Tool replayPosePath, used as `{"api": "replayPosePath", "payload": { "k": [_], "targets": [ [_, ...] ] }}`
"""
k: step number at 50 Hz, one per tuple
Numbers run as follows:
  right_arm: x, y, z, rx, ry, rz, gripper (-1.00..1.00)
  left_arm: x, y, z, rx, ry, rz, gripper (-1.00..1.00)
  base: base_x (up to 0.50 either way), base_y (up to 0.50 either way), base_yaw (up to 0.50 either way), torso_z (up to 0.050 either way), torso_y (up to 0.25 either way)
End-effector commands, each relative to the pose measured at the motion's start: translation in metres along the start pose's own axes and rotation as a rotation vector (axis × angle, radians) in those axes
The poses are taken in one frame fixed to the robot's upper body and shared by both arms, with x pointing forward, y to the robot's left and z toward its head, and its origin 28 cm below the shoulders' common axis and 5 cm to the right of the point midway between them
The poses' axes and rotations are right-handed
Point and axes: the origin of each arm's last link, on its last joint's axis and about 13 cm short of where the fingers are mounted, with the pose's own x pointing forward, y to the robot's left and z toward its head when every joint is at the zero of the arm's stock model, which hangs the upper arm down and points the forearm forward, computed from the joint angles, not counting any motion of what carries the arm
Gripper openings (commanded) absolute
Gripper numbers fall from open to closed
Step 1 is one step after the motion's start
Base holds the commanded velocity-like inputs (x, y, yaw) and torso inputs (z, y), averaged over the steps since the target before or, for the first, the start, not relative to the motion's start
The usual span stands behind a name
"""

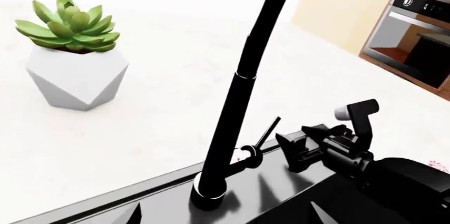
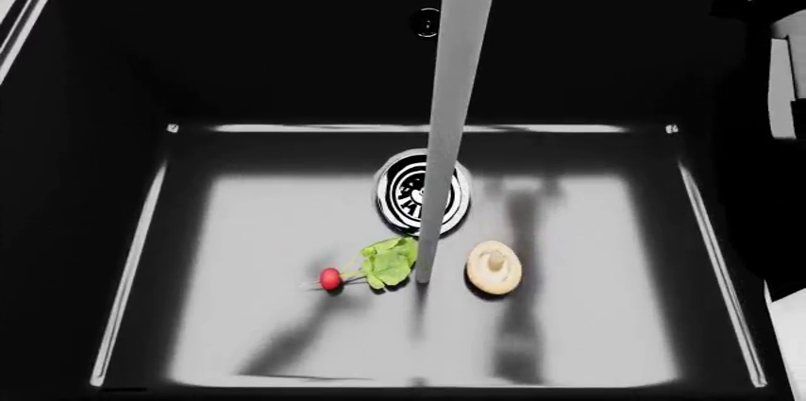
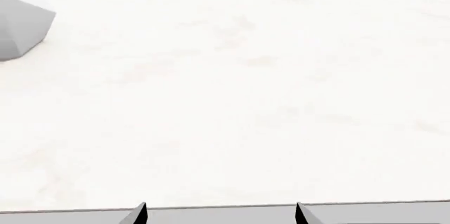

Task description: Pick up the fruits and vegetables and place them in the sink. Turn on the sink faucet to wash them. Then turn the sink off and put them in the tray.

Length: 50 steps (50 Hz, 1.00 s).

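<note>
Water [image 2: 447, 90] runs in a grey stream into the black sink [image 2: 101, 184], landing beside the chrome drain [image 2: 422, 192]. On the basin floor lie the red radish [image 2: 330, 278] with green leaves and, across the stream from it, the tan mushroom [image 2: 494, 267]. The black sink faucet [image 1: 235, 103] rises from the sink's back rim, and its thin lever [image 1: 267, 130] sticks out sideways. My right gripper [image 1: 327, 129] hangs open just beside that lever. My left gripper [image 1: 225, 216] is open too, facing the faucet base and holding nothing. The tray is out of view.
A green succulent in a white faceted pot [image 1: 76, 79] stands on the white counter [image 3: 232, 92] behind the faucet. A built-in oven [image 1: 414, 39] shows far off. My right arm [image 2: 756, 5] reaches over the sink's far right corner.
</note>
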Motion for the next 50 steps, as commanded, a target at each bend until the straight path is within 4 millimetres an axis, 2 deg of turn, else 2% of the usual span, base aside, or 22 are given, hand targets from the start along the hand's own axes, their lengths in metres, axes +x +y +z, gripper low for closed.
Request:
{"api": "replayPosePath", "payload": {
  "k": [1, 13, 25, 37, 43, 50],
  "targets": [
    [0.000, 0.015, 0.010, -0.003, -0.031, 0.076, 1.00, -0.001, 0.001, -0.003, -0.001, 0.003, 0.003, 1.00, 0.00, 0.00, 0.00, 0.000, 0.000],
    [-0.004, 0.031, 0.034, -0.026, -0.082, 0.210, 1.00, -0.003, -0.002, 0.002, 0.008, 0.001, 0.006, 1.00, 0.00, 0.00, 0.00, 0.000, 0.000],
    [-0.006, 0.048, 0.043, -0.053, -0.100, 0.337, 1.00, 0.000, 0.002, -0.005, 0.009, 0.003, 0.010, 1.00, 0.00, 0.00, 0.00, 0.000, 0.000],
    [-0.008, 0.061, 0.051, -0.057, -0.126, 0.402, 1.00, -0.002, 0.000, -0.001, 0.011, 0.002, 0.016, 1.00, 0.00, 0.00, 0.00, 0.000, 0.000],
    [-0.010, 0.050, 0.056, -0.053, -0.138, 0.356, 1.00, -0.003, 0.000, 0.001, 0.010, -0.001, 0.014, 1.00, 0.00, 0.00, 0.00, 0.000, 0.000],
    [-0.019, 0.016, 0.075, -0.036, -0.189, 0.204, 1.00, -0.004, 0.000, 0.001, 0.013, -0.002, 0.018, 1.00, 0.00, 0.00, 0.00, 0.000, 0.000]
  ]
}}
